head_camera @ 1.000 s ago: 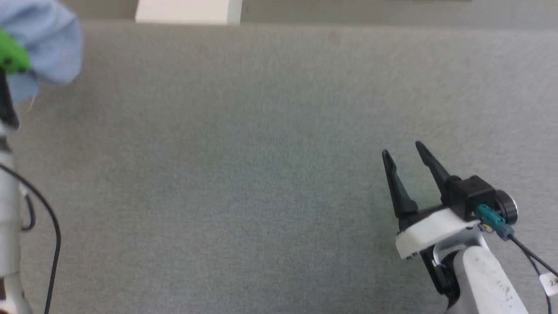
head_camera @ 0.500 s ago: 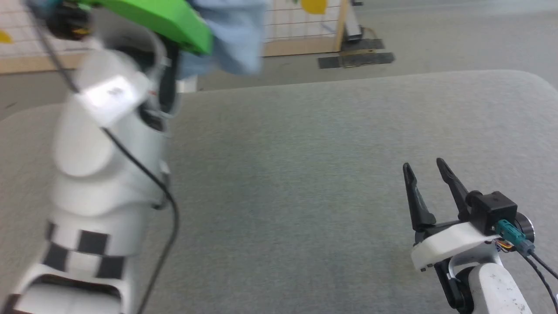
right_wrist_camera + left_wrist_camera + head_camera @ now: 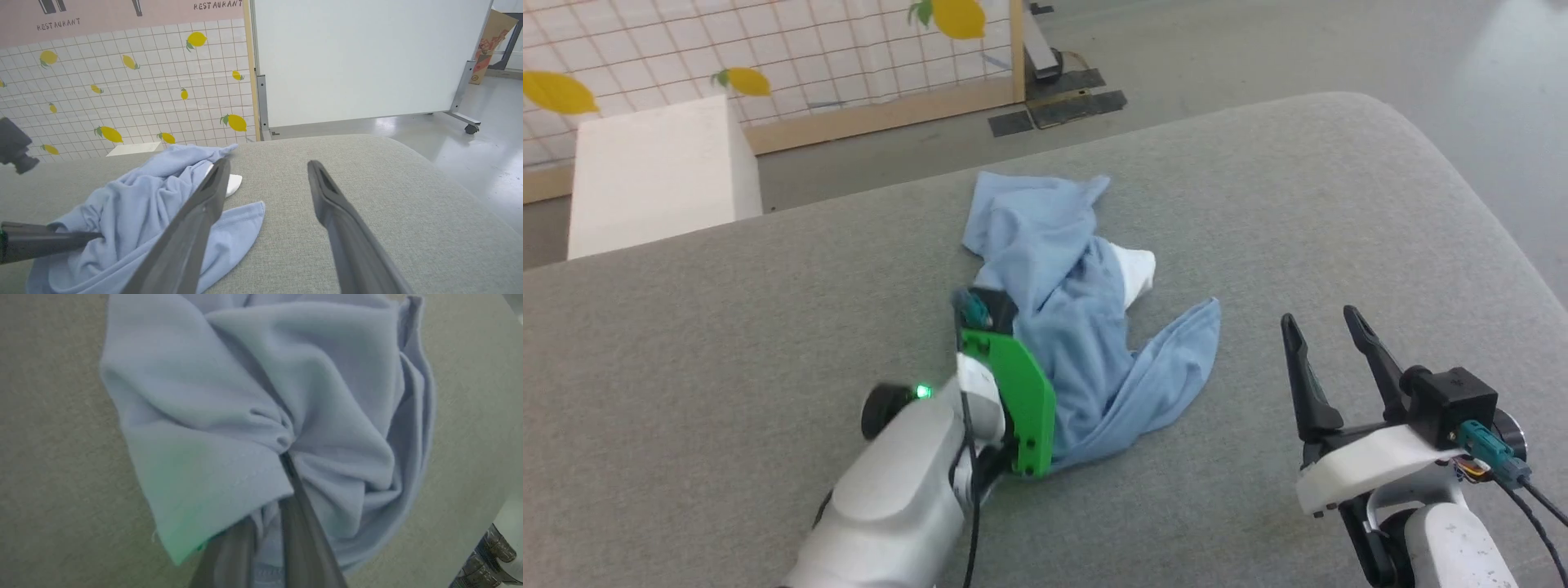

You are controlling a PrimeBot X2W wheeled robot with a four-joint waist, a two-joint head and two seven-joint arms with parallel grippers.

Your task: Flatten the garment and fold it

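At frame centre, one garment (image 3: 1086,343) lies crumpled on a grey table (image 3: 768,327). Left gripper (image 3: 282,457) pinches its folds; right gripper (image 3: 1321,320), lower right, gapes empty.

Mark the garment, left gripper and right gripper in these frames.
garment (image 3: 1086,351), head view, crumpled blue middle.
left gripper (image 3: 284,458), left wrist view, where fingers pinch garment.
right gripper (image 3: 1318,317), head view, midway between open fingertips.

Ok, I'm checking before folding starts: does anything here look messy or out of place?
Yes. The garment lies crumpled and twisted on the grey table, a white part poking out. The left gripper is shut on a bunch of it; the right gripper is open, clear of it.
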